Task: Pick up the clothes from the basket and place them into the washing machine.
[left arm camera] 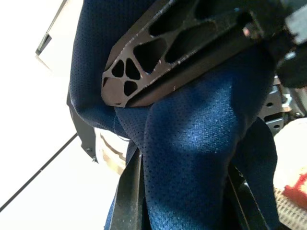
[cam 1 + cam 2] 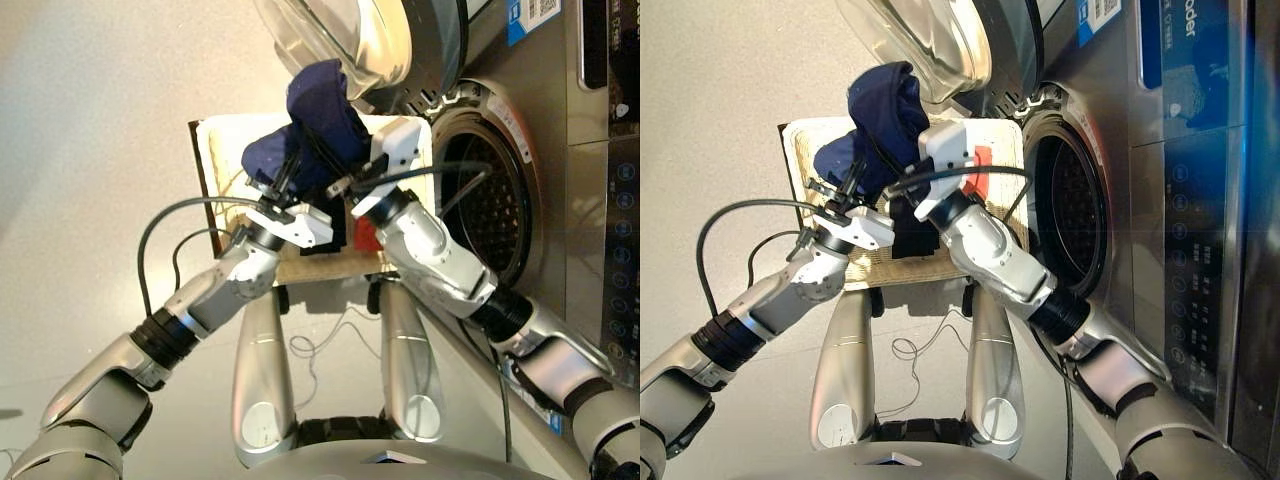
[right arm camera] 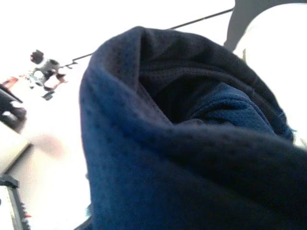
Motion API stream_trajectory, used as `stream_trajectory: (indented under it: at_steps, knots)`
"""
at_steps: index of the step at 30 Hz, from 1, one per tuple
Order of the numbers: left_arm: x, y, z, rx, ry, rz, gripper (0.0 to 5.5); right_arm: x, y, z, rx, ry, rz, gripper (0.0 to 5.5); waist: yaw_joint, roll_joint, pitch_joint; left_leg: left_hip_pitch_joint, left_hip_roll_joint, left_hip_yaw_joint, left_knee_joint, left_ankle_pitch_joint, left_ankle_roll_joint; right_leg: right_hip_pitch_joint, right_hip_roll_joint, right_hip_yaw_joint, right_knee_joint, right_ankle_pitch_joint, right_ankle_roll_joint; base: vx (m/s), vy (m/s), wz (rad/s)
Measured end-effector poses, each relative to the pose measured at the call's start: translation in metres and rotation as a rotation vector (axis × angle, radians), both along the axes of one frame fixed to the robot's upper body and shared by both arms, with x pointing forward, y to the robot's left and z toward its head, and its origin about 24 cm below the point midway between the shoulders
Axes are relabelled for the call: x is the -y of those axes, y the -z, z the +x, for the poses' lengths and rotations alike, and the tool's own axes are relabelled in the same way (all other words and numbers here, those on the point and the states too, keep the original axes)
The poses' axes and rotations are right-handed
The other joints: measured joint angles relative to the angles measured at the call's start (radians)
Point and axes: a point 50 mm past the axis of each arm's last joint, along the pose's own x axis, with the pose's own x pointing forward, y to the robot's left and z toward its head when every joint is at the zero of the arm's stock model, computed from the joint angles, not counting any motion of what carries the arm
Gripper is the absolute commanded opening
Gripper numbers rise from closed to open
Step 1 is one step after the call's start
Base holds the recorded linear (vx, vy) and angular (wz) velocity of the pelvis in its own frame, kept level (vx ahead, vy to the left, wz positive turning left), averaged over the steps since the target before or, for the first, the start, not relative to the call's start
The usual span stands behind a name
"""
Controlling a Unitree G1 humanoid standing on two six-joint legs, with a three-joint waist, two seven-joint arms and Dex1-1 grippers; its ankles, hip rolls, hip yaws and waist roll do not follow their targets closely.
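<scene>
The navy blue garment [image 2: 320, 110] hangs bunched above the cream wicker basket [image 2: 225, 140], lifted clear of it. My left gripper [image 2: 288, 180] is shut on its lower part; the cloth [image 1: 192, 158] runs between the fingers. My right gripper [image 2: 335, 170] is shut on the same garment from the other side, and the cloth [image 3: 168, 167] hides its fingers in the right wrist view. Below the grippers, the black garment [image 2: 335, 225] and the red-orange garment [image 2: 365, 238] lie in the basket. To the right, the washing machine's porthole [image 2: 490, 210] shows the steel drum.
The round glass door [image 2: 330, 30] stands swung open just beyond the basket, close above the raised cloth. The basket rests on a small stand. Loose cables [image 2: 310, 350] lie on the floor. A dark control panel [image 2: 610, 200] runs down the far right.
</scene>
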Motion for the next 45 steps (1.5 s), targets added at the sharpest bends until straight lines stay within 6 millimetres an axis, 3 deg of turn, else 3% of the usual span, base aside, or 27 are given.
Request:
stream_trajectory:
  at_steps: [2, 4, 5, 7, 8, 13, 15, 19, 23, 30, 33, 35, 40, 45]
  knots:
    - [0.002, 0.003, -0.001, 0.001, -0.009, -0.012, 0.0, -0.001, 0.003, -0.002, 0.018, 0.02, -0.01, 0.0, 0.0, 0.0, 0.0, 0.0, 0.0, 0.0, 0.001, 0.0, 0.0, -0.001, 0.0, 0.0, 0.002, 0.0, 0.0, 0.0, 0.0, 0.0]
    - [0.002, 0.004, -0.002, 0.006, -0.014, -0.021, 2.57, -0.003, 0.006, -0.003, 0.067, 0.071, -0.039, 0.0, -0.001, 0.0, 0.0, 0.0, 0.0, 0.0, 0.001, 0.0, 0.0, -0.001, 0.0, 0.001, 0.003, 0.0, 0.0, 0.0, 0.0, 0.0]
    - [0.001, 0.003, -0.002, 0.011, -0.019, -0.028, 3.19, -0.002, 0.007, -0.001, 0.072, 0.107, -0.045, 0.0, -0.001, 0.0, 0.0, 0.0, 0.0, 0.0, 0.001, 0.0, 0.0, -0.002, 0.0, 0.001, 0.004, 0.0, 0.0, 0.0, 0.0, 0.0]
    - [0.0, 0.003, -0.002, 0.019, -0.026, -0.037, 5.03, 0.003, 0.009, 0.009, 0.063, 0.2, -0.03, 0.0, -0.001, 0.0, 0.0, 0.0, 0.0, 0.0, 0.001, 0.0, 0.001, -0.002, 0.0, 0.003, 0.004, 0.0, 0.0, 0.0, 0.0, 0.0]
    - [0.001, 0.002, -0.002, 0.02, -0.027, -0.041, 5.5, 0.007, 0.011, 0.013, 0.053, 0.252, -0.021, 0.0, 0.0, 0.0, 0.0, 0.0, 0.0, 0.0, 0.001, 0.0, 0.001, -0.002, 0.0, 0.003, 0.003, 0.0, 0.0, 0.0, 0.0, 0.0]
    - [-0.001, 0.0, -0.002, 0.047, -0.052, -0.111, 5.5, 0.03, 0.04, 0.045, -0.073, 0.609, -0.025, 0.0, 0.005, 0.001, 0.0, 0.0, 0.0, 0.001, 0.0, 0.0, 0.0, -0.002, 0.0, 0.003, 0.003, 0.0, 0.0, 0.0, 0.0, 0.0]
    - [-0.004, -0.012, 0.001, 0.097, -0.077, -0.217, 5.5, 0.063, 0.072, 0.063, -0.223, 0.849, -0.101, 0.0, 0.015, 0.006, 0.001, 0.0, -0.002, 0.001, 0.0, 0.0, 0.001, -0.002, -0.002, 0.003, 0.003, -0.001, 0.001, 0.0, 0.0, 0.0]
    - [-0.013, -0.027, 0.006, 0.156, -0.11, -0.276, 5.5, 0.119, 0.11, 0.065, -0.39, 1.178, -0.167, 0.0, 0.02, 0.011, 0.0, -0.01, -0.004, 0.001, 0.002, 0.0, 0.001, -0.009, -0.002, 0.002, 0.002, -0.001, 0.001, 0.0, 0.0, 0.0]
    - [-0.009, -0.03, 0.007, 0.162, -0.098, -0.285, 5.5, 0.14, 0.105, 0.069, -0.393, 1.318, -0.132, 0.0, 0.007, 0.03, 0.001, -0.021, -0.003, -0.002, 0.006, 0.001, 0.002, -0.018, -0.002, -0.001, 0.003, 0.002, 0.006, 0.0, 0.0, 0.0]
    - [0.0, -0.03, 0.005, 0.145, -0.052, -0.3, 5.5, 0.17, 0.084, 0.086, -0.388, 1.534, -0.134, 0.0, 0.017, 0.071, 0.003, -0.033, -0.004, -0.011, 0.016, 0.001, 0.002, -0.021, -0.002, -0.006, 0.006, 0.0, 0.001, 0.0, 0.0, 0.0]
    - [0.004, -0.035, 0.003, 0.143, -0.021, -0.323, 5.5, 0.2, 0.083, 0.085, -0.401, 1.646, -0.211, 0.0, 0.037, 0.079, 0.002, -0.046, -0.007, -0.016, 0.021, 0.001, 0.002, -0.032, -0.004, -0.009, 0.014, -0.002, 0.002, 0.0, 0.0, 0.0]
    - [0.007, -0.04, 0.001, 0.148, 0.008, -0.345, 5.5, 0.222, 0.082, 0.082, -0.414, 1.718, -0.264, 0.0, 0.035, 0.089, 0.002, -0.068, -0.017, -0.037, 0.039, 0.001, 0.003, -0.044, -0.008, -0.01, 0.04, -0.014, 0.011, -0.039, -0.021, 0.257]
    - [0.013, -0.046, -0.003, 0.116, 0.07, -0.377, 5.5, 0.274, 0.063, 0.072, -0.41, 1.865, -0.32, 0.0, 0.044, 0.1, 0.003, -0.161, -0.044, -0.063, 0.125, -0.014, 0.008, -0.138, -0.031, -0.012, 0.161, -0.066, 0.011, -0.039, -0.019, 0.23]
    - [0.014, -0.043, -0.005, 0.083, 0.086, -0.357, 5.5, 0.301, 0.04, 0.068, -0.391, 1.941, -0.302, 0.0, 0.062, 0.105, 0.003, -0.298, -0.052, -0.073, 0.246, -0.054, 0.012, -0.275, -0.037, 0.008, 0.288, -0.1, 0.017, 0.0, 0.0, 0.0]
